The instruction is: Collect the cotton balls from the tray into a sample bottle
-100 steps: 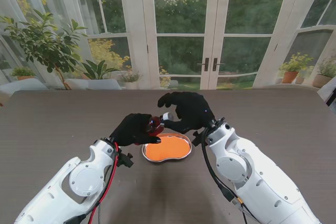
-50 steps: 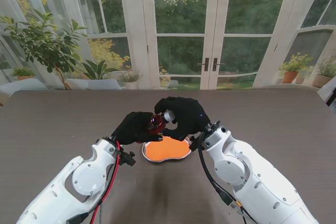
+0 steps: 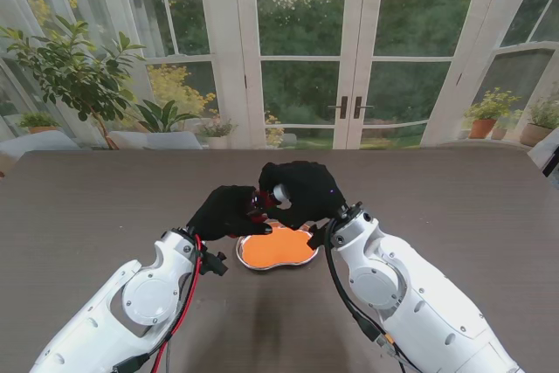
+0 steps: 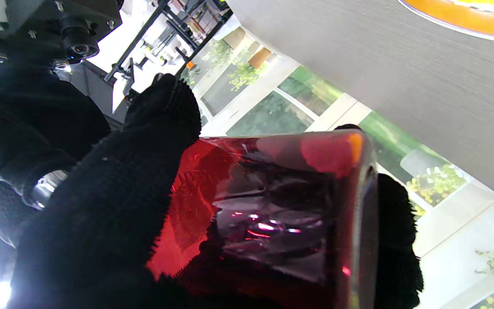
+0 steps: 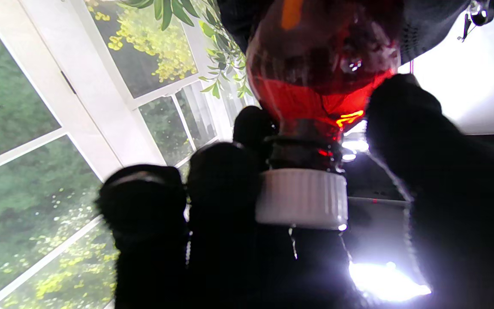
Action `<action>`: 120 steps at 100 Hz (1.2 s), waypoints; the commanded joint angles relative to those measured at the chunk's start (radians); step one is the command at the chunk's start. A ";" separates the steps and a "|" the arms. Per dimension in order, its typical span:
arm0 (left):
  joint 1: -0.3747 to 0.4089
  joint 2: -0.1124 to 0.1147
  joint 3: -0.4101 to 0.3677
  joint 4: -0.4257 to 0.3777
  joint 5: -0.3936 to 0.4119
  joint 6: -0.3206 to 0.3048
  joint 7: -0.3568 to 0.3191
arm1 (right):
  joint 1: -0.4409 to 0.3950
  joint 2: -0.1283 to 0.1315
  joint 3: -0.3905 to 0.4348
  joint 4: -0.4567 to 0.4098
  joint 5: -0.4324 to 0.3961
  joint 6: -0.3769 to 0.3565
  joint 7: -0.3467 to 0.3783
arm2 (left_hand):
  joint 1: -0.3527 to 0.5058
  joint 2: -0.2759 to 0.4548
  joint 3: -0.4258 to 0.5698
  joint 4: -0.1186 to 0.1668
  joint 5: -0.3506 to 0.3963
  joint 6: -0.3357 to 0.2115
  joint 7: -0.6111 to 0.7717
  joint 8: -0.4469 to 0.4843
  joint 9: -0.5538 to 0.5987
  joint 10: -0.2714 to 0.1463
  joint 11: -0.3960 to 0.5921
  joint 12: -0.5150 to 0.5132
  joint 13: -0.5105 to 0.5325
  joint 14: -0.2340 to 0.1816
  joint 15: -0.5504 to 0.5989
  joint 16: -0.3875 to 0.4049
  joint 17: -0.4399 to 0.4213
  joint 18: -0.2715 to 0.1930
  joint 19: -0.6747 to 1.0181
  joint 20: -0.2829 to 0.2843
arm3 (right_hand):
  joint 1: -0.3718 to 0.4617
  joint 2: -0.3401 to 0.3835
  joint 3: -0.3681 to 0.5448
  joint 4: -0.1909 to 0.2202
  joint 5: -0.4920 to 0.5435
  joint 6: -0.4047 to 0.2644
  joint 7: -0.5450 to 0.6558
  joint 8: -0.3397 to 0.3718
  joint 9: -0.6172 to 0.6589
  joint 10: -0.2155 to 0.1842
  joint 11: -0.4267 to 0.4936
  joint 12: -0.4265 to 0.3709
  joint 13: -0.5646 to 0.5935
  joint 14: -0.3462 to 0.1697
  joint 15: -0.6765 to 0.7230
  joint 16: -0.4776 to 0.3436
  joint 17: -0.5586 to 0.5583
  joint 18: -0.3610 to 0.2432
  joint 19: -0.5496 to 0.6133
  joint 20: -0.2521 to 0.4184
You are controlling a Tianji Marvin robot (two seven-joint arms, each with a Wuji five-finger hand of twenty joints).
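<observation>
over the tray (image 3: 301, 256), left hand (image 3: 229, 212) grips red bottle (image 3: 259, 202); right hand (image 3: 303, 189) seemingly pinches its cap (image 5: 301, 196).

Both hands wear black knitted cloth, matt and fuzzy: the left hand (image 3: 229, 212) shows loose fibres along its fingers (image 4: 114, 184), and the right hand (image 3: 301, 189) looks equally napped on its fingers (image 5: 221, 201). The sample bottle (image 4: 281, 206) is glossy, translucent red, glass or plastic, with bright glints; its cap (image 5: 302, 197) is white plastic, finely ribbed. The tray (image 3: 278, 247) has a shiny metal rim around a smooth, matt orange lining. The table (image 3: 96, 207) is dull grey-brown with a fine linear grain. The arm shells (image 3: 148, 290) are smooth, glossy white plastic.
</observation>
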 commanded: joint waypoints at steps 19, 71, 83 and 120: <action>-0.007 -0.013 0.003 -0.003 -0.005 -0.005 0.001 | -0.009 -0.007 -0.001 0.000 0.050 -0.015 0.065 | 0.169 0.266 0.222 -0.014 0.067 -0.220 0.010 -0.085 -0.014 -0.051 -0.007 0.004 -0.035 0.021 0.003 0.005 -0.059 -0.025 -0.004 0.014 | 0.188 0.117 0.086 0.077 0.012 -0.091 0.254 -0.010 0.077 -0.057 0.178 0.160 0.032 -0.121 0.122 0.078 0.045 -0.095 0.088 0.030; 0.014 -0.014 -0.010 -0.008 0.073 -0.014 0.056 | -0.009 -0.007 0.005 -0.005 0.112 0.024 0.124 | -0.323 0.281 0.080 0.044 -0.139 -0.200 -0.501 -0.193 -0.431 -0.086 -0.137 -0.282 -0.611 -0.079 -0.357 -0.096 -0.471 -0.205 -0.389 -0.101 | 0.202 0.088 0.140 0.071 -0.065 -0.093 0.333 0.034 0.031 -0.066 0.225 0.223 0.031 -0.150 0.185 0.133 0.048 -0.126 0.103 0.044; 0.023 -0.015 -0.015 -0.015 0.085 -0.008 0.068 | -0.008 -0.008 0.009 0.000 0.121 0.032 0.130 | -0.345 0.293 0.004 0.042 -0.210 -0.192 -0.553 -0.246 -0.546 -0.098 -0.184 -0.355 -0.699 -0.107 -0.484 -0.176 -0.525 -0.250 -0.599 -0.155 | 0.203 0.087 0.140 0.071 -0.065 -0.093 0.333 0.034 0.029 -0.066 0.225 0.225 0.031 -0.149 0.185 0.135 0.048 -0.126 0.103 0.045; 0.042 -0.011 -0.034 -0.035 0.109 0.016 0.068 | -0.015 -0.004 0.025 -0.008 0.151 0.064 0.168 | -0.359 0.330 -0.095 0.046 -0.383 -0.167 -0.640 -0.386 -0.830 -0.129 -0.252 -0.510 -0.913 -0.192 -0.709 -0.360 -0.551 -0.344 -1.228 -0.316 | 0.199 0.092 0.136 0.070 -0.070 -0.092 0.333 0.035 0.025 -0.066 0.226 0.227 0.032 -0.151 0.182 0.139 0.048 -0.129 0.100 0.046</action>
